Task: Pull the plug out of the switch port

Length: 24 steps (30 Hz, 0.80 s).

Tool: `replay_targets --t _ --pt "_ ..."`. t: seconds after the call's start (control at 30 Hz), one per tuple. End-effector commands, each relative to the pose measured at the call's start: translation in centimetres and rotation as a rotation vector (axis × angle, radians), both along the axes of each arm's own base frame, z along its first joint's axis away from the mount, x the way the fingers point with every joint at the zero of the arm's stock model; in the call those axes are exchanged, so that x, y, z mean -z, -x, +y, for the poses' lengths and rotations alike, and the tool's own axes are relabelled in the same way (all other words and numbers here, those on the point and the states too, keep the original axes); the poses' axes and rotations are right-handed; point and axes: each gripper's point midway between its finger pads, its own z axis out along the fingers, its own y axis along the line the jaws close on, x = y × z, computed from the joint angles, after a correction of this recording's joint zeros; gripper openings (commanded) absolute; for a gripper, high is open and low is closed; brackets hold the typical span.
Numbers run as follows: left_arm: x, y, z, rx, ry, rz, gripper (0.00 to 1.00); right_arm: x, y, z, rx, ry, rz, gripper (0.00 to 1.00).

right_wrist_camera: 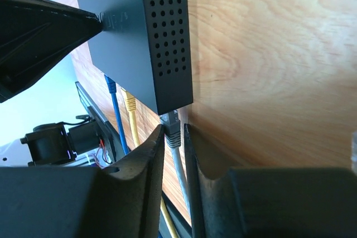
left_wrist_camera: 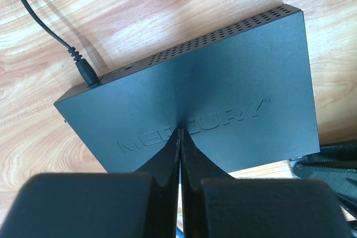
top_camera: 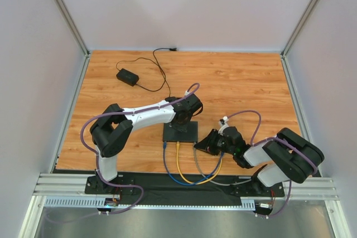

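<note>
The left gripper, fingers pressed together, rested its tips on top of the switch at the table's middle. At the switch's five o'clock corner sat the grey plug, long axis twelve to six. The nearer right gripper flanked it closely. I could not tell if it truly pinched. The pull probably goes toward six.

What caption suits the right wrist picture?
The right gripper straddles the grey plug in the end port of the switch, beside the blue cable and yellow cable.
</note>
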Motion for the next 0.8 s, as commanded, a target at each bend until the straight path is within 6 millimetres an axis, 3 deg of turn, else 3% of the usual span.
replay_targets --t 0.0,0.3,0.77 --pt "3.4 2.5 1.1 -0.009 -0.05 0.112 0.0 0.5 -0.7 -0.7 0.066 0.016 0.0 0.21" --pt "3.7 2.8 1.1 -0.009 -0.047 0.127 0.0 0.3 -1.2 -0.9 0.099 0.021 -0.005 0.3" --pt "3.9 3.2 1.1 -0.013 -0.041 0.145 0.0 0.9 -1.9 0.1 0.128 -0.045 0.053 0.23"
